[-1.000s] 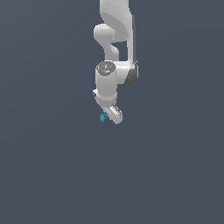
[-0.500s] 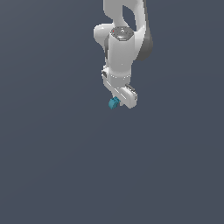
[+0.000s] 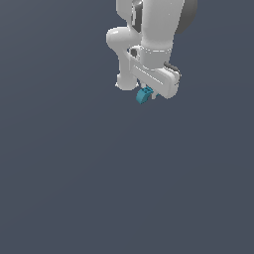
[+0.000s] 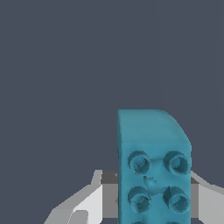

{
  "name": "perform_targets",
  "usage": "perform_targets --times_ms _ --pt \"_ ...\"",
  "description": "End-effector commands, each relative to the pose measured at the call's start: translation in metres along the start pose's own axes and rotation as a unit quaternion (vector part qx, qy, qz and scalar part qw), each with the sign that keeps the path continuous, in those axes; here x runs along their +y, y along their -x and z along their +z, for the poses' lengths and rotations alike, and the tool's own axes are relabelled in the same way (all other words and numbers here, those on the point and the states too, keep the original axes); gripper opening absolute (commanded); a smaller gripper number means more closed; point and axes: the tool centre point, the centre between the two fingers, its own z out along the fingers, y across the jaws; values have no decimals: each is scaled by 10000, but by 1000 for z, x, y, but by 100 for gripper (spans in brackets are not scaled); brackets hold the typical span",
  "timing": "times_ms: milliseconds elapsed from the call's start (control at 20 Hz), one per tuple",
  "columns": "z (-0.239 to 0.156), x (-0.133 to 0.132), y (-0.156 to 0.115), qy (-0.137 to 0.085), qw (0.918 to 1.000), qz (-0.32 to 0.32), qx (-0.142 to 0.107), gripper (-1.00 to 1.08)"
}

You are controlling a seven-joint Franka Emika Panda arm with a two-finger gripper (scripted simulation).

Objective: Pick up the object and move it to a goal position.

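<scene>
While the arm (image 3: 154,30) hangs in the upper middle of the exterior view, its jaws (image 3: 149,94) are pinching the block (image 3: 144,94), a small teal piece that pokes out just below the white hand. From the wrist view the block (image 4: 153,166) fills the lower right of the frame, its round studs facing the camera, with pale fingers (image 4: 89,203) flanking it on either side. Nothing but flat grey shows around it, and I can't make out whether that grey is a tabletop or just backdrop, so I can't tell how high the block is.

My guess is that the pickup is done and the carry is the step in hand. No goal marker shows in either view, so I can't say which way it lies or how much travel is left. The next move seems to call for a steady grip while the arm carries the block over; the piece is tiny against the hand, and a slip or twist looks like the main risk.
</scene>
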Motion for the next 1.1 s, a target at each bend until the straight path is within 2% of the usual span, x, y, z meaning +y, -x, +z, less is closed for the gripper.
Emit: perform_targets --times_ms 0,500,1050 --pt "-24 -5 11 1 10000 1 1 -100" --pt "-83 -21 38 -4 10000 -8 -13 -100" --pt "-93 -25 42 -5 10000 -9 -16 -100"
